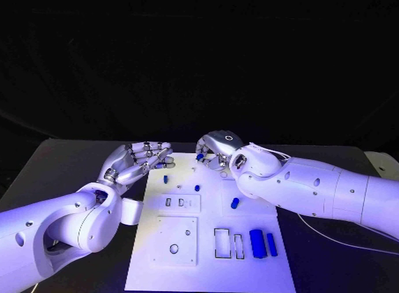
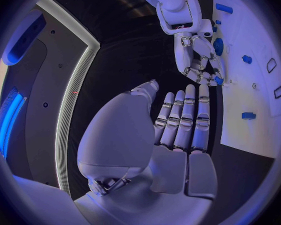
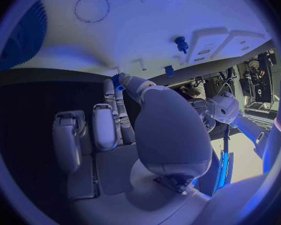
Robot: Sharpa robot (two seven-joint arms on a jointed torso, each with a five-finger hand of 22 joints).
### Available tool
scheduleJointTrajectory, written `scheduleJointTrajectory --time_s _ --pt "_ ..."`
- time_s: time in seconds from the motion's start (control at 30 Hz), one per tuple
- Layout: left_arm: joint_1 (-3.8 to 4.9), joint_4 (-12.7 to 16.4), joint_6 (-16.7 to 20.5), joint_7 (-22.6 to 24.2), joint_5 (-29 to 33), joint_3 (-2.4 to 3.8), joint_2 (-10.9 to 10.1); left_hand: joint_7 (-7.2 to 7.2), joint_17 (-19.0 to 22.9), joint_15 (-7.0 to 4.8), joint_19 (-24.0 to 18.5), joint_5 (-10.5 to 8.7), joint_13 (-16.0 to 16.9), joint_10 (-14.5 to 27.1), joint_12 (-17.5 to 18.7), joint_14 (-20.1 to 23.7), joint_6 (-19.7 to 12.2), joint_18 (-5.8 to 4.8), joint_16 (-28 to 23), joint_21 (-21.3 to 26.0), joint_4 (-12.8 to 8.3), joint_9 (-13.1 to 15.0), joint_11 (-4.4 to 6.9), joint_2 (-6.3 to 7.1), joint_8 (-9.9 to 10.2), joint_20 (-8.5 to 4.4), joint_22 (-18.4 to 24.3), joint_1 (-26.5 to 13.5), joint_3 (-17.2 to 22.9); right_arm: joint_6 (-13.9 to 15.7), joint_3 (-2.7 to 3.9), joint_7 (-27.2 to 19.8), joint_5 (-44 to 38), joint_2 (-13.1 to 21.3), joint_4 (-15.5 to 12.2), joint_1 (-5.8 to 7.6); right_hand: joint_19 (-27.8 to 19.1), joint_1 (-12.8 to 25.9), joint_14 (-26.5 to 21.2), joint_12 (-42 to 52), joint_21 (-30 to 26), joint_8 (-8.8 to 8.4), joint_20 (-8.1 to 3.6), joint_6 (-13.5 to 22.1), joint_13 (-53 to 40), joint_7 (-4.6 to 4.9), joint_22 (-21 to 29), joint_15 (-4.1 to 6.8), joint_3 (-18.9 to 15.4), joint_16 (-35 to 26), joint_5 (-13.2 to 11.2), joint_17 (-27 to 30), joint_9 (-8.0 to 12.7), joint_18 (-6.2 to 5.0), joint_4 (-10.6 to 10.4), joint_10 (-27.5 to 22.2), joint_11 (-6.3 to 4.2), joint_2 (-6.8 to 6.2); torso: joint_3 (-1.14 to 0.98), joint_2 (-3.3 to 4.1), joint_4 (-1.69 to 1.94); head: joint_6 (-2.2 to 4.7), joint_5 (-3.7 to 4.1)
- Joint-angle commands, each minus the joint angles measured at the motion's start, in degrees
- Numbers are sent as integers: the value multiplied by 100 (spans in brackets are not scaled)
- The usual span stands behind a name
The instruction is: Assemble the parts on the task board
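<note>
one small blue part [image 1: 200,156] sits pinched in the right hand [image 1: 219,152] fingertips [image 3: 120,81] at the board's [image 1: 208,268] far edge, left hand [image 1: 139,160] spread loose beside it.

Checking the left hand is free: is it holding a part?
No, the left hand is open, its fingers straight and nothing between them.

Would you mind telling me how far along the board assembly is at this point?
Early to midway, at a guess. On the task board, a few small blue parts seem to stand near the far end. The right hand pinches a small blue piece at the far edge; the left hand is open and empty. Two blue cylinders lie loose.
</note>
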State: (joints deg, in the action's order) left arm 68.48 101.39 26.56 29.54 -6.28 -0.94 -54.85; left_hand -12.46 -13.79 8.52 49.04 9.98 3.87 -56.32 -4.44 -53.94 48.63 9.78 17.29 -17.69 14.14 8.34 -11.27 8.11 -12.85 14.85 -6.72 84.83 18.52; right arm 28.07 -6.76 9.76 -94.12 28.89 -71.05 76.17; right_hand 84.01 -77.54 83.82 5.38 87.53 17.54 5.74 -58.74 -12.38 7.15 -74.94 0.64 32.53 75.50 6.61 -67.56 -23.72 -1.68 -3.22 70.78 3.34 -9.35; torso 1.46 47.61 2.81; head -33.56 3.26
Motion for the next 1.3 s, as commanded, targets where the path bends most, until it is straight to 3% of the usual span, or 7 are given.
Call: scheduleJointTrajectory --time_s 0.03,0.83,0.9,0.93,1.0,1.07,1.3 --pt "10 6 -106 26 11 5 16 -191 -5 12 41 -25 -6 37 19 37 -42 71 -34 -15 0 -7 -4 -12 25 4 10 10 38 7 2 -36 -7 -36 24 -6 316 4 201 -13 8 54 -49 19 -6 -29 -1087 33 -8 0 7 8 -307 63 6 -18 7 64 0 10 -5 6 0" --pt "59 15 -102 17 11 5 19 -195 -9 16 39 -26 -6 45 28 43 -50 70 -39 -13 -6 -9 -8 -14 31 6 13 12 44 -221 -4 -57 28 -219 251 -44 251 101 175 -91 -48 -18 -22 155 -23 16 -1000 -4 3 -43 -29 94 -329 40 -29 -135 53 3 0 45 -8 -9 -4" --pt "62 14 -104 15 11 5 17 -195 -9 16 39 -26 -6 45 28 43 -50 70 -39 -13 -6 -9 -8 -14 31 6 13 12 44 -158 -5 -56 21 -218 269 -44 88 206 109 -185 -190 -219 41 457 10 144 -773 -94 26 -180 -68 302 -274 -16 -83 -412 164 -125 0 47 -15 -6 -6" --pt "63 14 -105 14 11 5 16 -195 -9 16 39 -26 -6 45 28 43 -50 70 -39 -13 -6 -9 -8 -14 31 6 13 12 44 -129 -5 -55 19 -215 271 -44 -50 312 55 -188 -315 -452 100 811 49 264 -582 -184 -2 -291 -188 458 -189 -62 -144 -677 245 -255 -1 48 -16 -5 -6" --pt "65 14 -107 12 11 5 14 -195 -9 16 39 -26 -6 45 28 43 -50 70 -39 -13 -6 -9 -8 -14 31 6 13 12 44 -86 -5 -47 16 -198 262 -44 -311 352 -32 -156 -578 -709 193 1199 91 339 -203 -246 -137 -480 -296 725 -118 -158 -188 -1059 340 -378 -4 50 -20 2 -9" --pt "66 12 -109 12 11 5 13 -195 -9 16 39 -26 -6 45 28 43 -50 70 -39 -13 -6 -9 -8 -14 31 6 13 12 44 -62 -5 -42 21 -171 240 -44 -369 371 -41 -129 -659 -777 234 1286 95 405 -101 -286 -294 -504 -229 773 -116 -182 -230 -1204 399 -414 -6 52 -19 10 -9" --pt "70 6 -105 15 14 5 -13 -199 -12 19 36 -27 -6 55 36 51 -59 69 -44 -10 -9 -11 -12 -14 37 7 16 11 47 28 -3 -30 25 152 -105 -40 -296 253 -28 24 -646 -762 239 1187 58 377 -154 -273 -526 -482 -136 783 -172 -169 -272 -1236 378 -348 -20 50 -44 31 -13"
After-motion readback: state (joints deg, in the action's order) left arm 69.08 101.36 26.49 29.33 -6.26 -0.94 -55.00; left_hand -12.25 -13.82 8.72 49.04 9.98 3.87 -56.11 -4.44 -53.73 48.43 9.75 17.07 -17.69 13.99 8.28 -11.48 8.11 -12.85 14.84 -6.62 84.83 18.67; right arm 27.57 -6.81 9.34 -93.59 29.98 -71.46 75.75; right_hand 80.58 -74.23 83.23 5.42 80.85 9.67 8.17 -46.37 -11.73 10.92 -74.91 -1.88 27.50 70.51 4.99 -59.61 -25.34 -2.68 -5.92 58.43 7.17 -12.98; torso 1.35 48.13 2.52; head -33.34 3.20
